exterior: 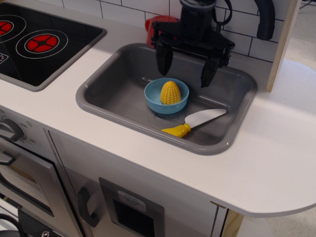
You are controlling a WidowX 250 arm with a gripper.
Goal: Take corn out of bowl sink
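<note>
The yellow corn [170, 92] stands upright in the light-blue bowl [154, 98]. The bowl sits on the floor of the grey sink [113, 94], near its middle. My black gripper [186, 69] hangs above the back of the sink, just behind and above the bowl, a little to the right of the corn. Its two fingers are spread wide and hold nothing. It touches neither the corn nor the bowl.
A toy knife [193, 122] with a white blade and yellow handle lies in the sink to the right of the bowl. A red cup [154, 25] stands behind the sink, partly hidden by the gripper. A black stovetop [39, 42] with red burners is on the left.
</note>
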